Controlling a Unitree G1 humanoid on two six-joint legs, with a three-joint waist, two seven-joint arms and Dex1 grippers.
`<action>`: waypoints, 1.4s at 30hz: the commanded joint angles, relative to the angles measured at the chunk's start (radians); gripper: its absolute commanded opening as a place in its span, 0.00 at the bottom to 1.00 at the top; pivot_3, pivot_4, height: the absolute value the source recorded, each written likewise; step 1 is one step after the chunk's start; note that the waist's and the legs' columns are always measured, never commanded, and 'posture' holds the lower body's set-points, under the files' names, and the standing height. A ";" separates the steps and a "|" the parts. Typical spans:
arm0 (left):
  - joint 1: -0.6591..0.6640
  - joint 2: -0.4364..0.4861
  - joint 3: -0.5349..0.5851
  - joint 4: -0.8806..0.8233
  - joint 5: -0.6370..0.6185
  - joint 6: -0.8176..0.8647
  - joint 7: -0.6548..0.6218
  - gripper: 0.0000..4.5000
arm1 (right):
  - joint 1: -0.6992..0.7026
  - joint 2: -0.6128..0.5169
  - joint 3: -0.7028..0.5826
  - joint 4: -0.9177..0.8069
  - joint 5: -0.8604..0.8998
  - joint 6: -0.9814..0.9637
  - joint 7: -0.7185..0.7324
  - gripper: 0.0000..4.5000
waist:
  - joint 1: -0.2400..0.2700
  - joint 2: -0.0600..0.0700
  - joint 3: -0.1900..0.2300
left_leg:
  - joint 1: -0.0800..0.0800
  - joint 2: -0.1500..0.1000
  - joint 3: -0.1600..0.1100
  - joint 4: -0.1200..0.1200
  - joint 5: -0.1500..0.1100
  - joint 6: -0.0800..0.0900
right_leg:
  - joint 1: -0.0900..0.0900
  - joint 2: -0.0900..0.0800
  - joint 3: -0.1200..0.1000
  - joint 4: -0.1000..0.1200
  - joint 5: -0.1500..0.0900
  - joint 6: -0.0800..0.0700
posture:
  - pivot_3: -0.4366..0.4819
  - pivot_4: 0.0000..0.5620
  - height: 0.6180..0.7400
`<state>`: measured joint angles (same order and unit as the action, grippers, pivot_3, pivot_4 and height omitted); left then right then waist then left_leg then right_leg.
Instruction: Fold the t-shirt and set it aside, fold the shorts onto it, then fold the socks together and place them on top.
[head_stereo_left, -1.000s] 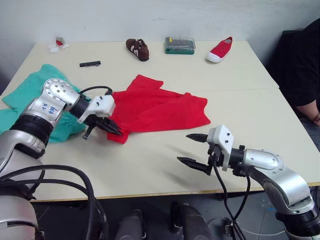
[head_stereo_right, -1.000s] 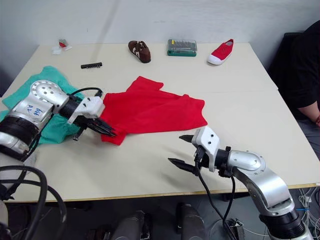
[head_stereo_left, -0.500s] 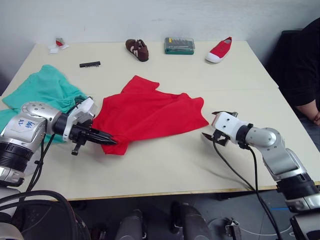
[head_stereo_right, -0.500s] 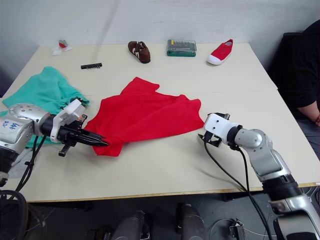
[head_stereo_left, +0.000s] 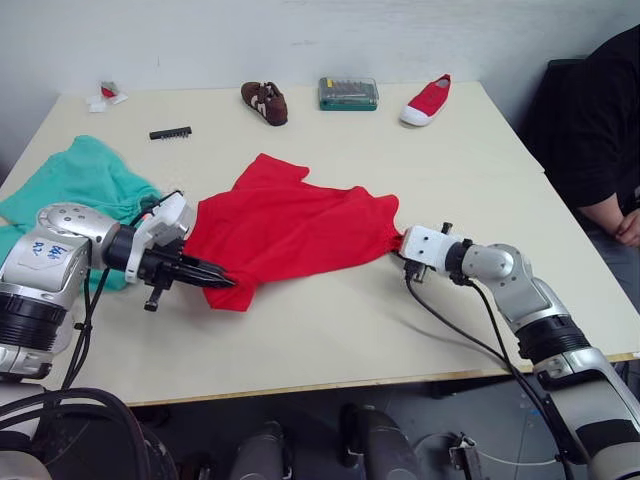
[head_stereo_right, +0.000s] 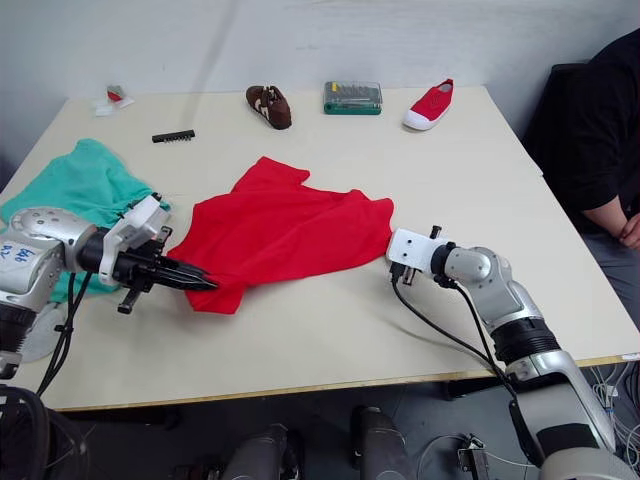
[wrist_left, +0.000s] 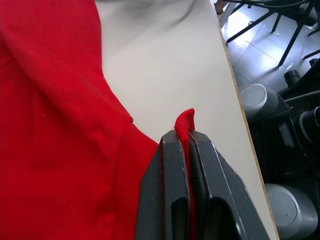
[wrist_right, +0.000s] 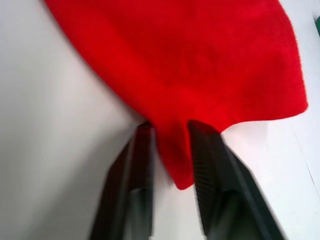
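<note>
Two grippers: both mine, both at the t-shirt.
T-shirt (head_stereo_left: 295, 225): spread rumpled at mid-table.
My left gripper (wrist_left: 186, 145): fingers pressed together on a near-left fold of the t-shirt.
My right gripper (wrist_right: 170, 131): fingers (wrist_right: 137, 165) parted, a right corner of the t-shirt lying between them; grip not closed.
Shorts (head_stereo_left: 80, 190): heaped at the table's left edge, beside the t-shirt.
Table (head_stereo_left: 330, 330): pale top.
Far edge: brown shoe (head_stereo_left: 264, 101), green case (head_stereo_left: 348, 93), red shoe (head_stereo_left: 426, 100).

My left gripper (head_stereo_right: 205, 285) pinches the red t-shirt (head_stereo_right: 285, 233) at centre frame; my right gripper (head_stereo_right: 391, 255) touches its right corner; teal shorts (head_stereo_right: 75, 190) lie left.
</note>
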<state>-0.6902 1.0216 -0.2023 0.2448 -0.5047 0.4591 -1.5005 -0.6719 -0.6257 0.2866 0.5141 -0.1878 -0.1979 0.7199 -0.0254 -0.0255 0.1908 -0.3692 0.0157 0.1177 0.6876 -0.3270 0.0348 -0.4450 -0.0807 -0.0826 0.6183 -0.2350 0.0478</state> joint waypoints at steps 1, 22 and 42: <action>0.010 -0.004 0.039 -0.026 0.009 0.007 -0.036 0.00 | 0.039 -0.031 -0.021 0.000 0.004 0.021 0.046 0.00 | 0.001 0.000 0.000 | 0.000 0.000 0.000 0.000 0.000 0.000 | 0.000 0.000 0.000 0.000 0.000 0.000 | 0.48 0.27 1.00; 0.252 0.077 0.142 -0.130 0.018 0.009 -0.056 0.00 | 0.588 -0.324 -0.255 -0.683 0.214 0.259 0.284 0.00 | 0.025 0.000 0.000 | 0.002 0.002 -0.001 -0.002 -0.004 -0.004 | -0.001 0.000 -0.001 -0.003 -0.004 -0.005 | 0.48 0.27 1.00; 0.279 0.018 0.120 -0.096 0.114 -0.133 -0.037 0.55 | 0.647 -0.294 -0.287 -0.719 0.264 0.281 0.270 0.00 | 0.025 0.000 0.000 | 0.002 0.004 -0.001 -0.002 -0.005 -0.006 | -0.002 0.002 -0.003 -0.001 -0.006 -0.008 | 0.48 0.27 1.00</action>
<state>-0.4061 1.0336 -0.0879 0.1626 -0.3992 0.3486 -1.5004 -0.0238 -0.9301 0.0022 -0.1996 0.0663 0.0728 0.9894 -0.0004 -0.0255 0.1907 -0.3669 0.0201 0.1165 0.6858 -0.3323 0.0286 -0.4466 -0.0792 -0.0858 0.6171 -0.2413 0.0398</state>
